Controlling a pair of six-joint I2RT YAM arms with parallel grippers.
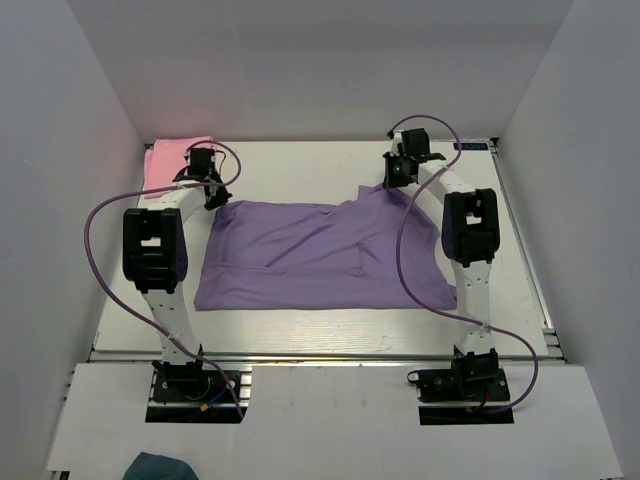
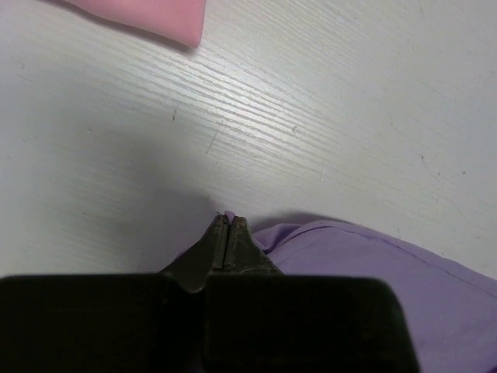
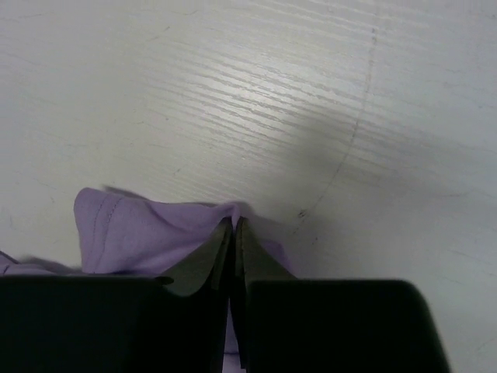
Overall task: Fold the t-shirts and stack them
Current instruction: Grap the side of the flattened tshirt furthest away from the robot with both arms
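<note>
While both of my grippers are pinched onto the far edge of the purple t-shirt, here's how I'd handle this fold. My left gripper has its fingers pressed together with only a sliver of purple poking out at the tips, so that bite looks pretty thin to me. My right gripper is clamped on a fatter bunch of cloth that puffs out on both sides of the fingers, which is way more secure.

The shirt lies spread across the middle of the table. Its near hem is flat and its far right corner is drawn up toward my right wrist. The pink t-shirt sits folded in the far left corner, just beyond my left gripper and apart from the purple one.

Tips, for what they're worth:
- Lift both corners together and at the same height, or the cloth will skew.
- Stay low so the near half doesn't drag along the table.
- Carry the far edge toward the near hem and line the edges up before letting go.
- Go easy on the left side, because I reckon that tiny grip could slip out mid-swing.
</note>
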